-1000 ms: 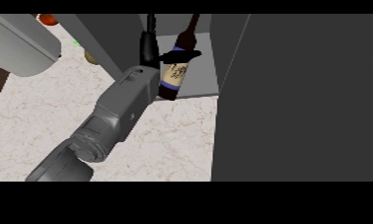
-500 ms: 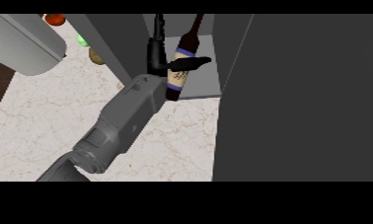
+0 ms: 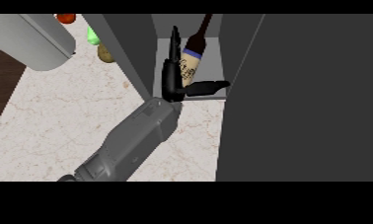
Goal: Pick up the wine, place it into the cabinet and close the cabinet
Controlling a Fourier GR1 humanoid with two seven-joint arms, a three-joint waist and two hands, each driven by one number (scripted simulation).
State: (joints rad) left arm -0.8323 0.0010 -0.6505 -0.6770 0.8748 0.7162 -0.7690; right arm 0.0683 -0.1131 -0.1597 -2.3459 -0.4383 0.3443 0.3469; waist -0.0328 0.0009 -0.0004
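Dark wine bottle (image 3: 194, 59) upright inside cabinet (image 3: 131, 50), at surface's far edge. Right hand (image 3: 173, 72) spread open beside it, holding nothing. Risk: thumb snagging bottle on withdrawal, tipping it.

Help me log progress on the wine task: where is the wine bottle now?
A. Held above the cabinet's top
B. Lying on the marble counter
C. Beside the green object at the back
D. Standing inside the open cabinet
D: the wine bottle stands in the cabinet opening, with the hand beside it, fingers straight.
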